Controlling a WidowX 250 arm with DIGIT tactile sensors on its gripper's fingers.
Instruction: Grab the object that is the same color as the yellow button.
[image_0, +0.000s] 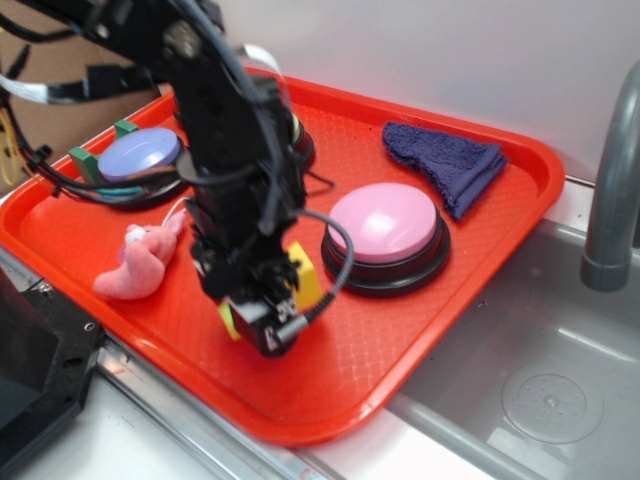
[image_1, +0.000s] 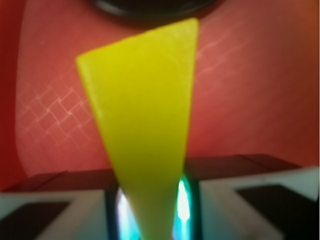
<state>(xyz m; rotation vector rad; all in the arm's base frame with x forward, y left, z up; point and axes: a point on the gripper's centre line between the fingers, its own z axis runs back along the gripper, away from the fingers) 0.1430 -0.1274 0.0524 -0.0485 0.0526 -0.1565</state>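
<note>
The yellow wedge (image_0: 303, 276) is in my gripper, just being lifted off the red tray (image_0: 420, 370) in front of the pink button. My gripper (image_0: 268, 312) reaches down over it just above the tray. In the wrist view the wedge (image_1: 145, 115) fills the middle, its narrow end between my two fingers, which press on its sides; the gripper (image_1: 150, 210) is shut on it. The yellow button is mostly hidden: only a black base edge (image_0: 306, 150) and a sliver of its yellow dome show behind my arm.
A pink-domed button (image_0: 383, 222) stands just right of the gripper, and a lavender-domed button (image_0: 140, 152) at the back left. A pink plush toy (image_0: 140, 265) lies left of the gripper. A blue cloth (image_0: 445, 160) lies at the back right. A sink basin (image_0: 550, 380) and grey faucet (image_0: 610, 190) are to the right.
</note>
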